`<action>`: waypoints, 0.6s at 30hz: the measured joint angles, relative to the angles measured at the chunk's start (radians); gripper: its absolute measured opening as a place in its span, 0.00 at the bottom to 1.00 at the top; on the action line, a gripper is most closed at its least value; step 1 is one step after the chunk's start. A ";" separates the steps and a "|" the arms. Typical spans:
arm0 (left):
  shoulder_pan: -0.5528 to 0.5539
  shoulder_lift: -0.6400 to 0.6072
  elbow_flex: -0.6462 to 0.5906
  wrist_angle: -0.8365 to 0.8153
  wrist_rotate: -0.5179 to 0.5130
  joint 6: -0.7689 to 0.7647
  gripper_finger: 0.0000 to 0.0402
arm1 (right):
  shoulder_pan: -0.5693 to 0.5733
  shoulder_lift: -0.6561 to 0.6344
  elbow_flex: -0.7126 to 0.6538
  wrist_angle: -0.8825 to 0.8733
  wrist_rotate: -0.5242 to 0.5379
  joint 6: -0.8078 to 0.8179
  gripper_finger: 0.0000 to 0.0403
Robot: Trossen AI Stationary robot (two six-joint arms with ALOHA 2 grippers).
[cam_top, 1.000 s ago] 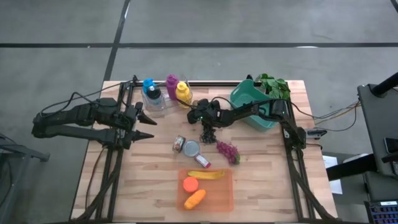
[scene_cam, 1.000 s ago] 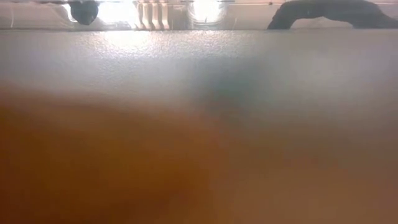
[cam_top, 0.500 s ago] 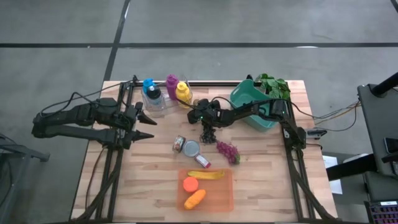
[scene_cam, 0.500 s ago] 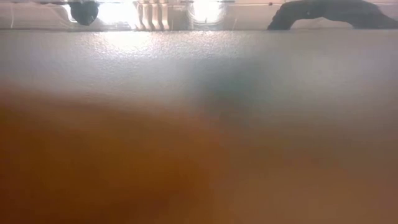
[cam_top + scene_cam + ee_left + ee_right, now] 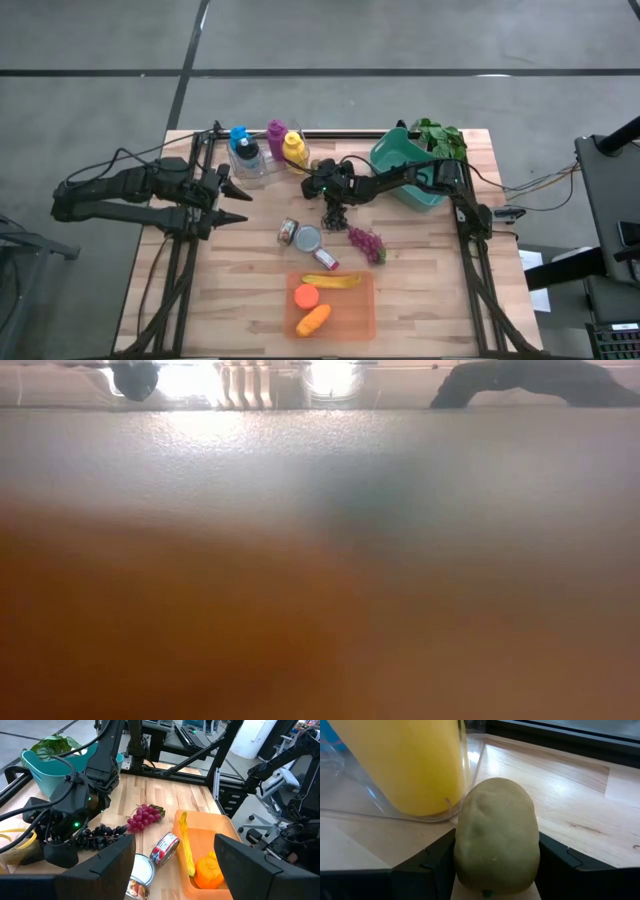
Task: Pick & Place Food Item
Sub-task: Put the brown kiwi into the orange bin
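right gripper [image 5: 495, 885]: jaws closed against both sides of a potato [image 5: 496, 837], beside the yellow bottle [image 5: 405, 760]
left gripper [image 5: 175, 865]: open, empty, waiting
orange tray [image 5: 361, 305]: banana, orange, carrot in; potato still to come

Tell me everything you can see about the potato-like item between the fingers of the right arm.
The potato is a pale tan, rounded oval with a dull, slightly dimpled skin and a small dark spot at its lower end. It sits between the two dark fingers of the right end effector, which are closed against its sides. It stands near the yellow bottle and a clear plastic rim, with the wooden table around it. Whether it rests on the table is unclear.
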 joint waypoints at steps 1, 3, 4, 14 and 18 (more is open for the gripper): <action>0.000 0.000 0.000 0.000 0.000 0.000 0.69 | 0.000 0.000 0.000 0.000 0.000 -0.001 0.50; 0.000 0.000 0.000 0.000 0.000 0.000 0.69 | 0.000 -0.003 0.000 0.000 0.000 -0.003 0.50; 0.000 0.000 0.000 0.000 0.000 0.000 0.69 | 0.000 -0.004 0.000 0.000 0.000 -0.003 0.50; 0.000 0.000 0.000 0.000 0.000 0.000 0.69 | 0.005 -0.064 -0.003 -0.042 -0.005 -0.037 0.50; 0.000 0.000 0.000 -0.002 0.000 0.000 0.69 | 0.018 -0.111 -0.004 -0.135 -0.030 -0.023 0.50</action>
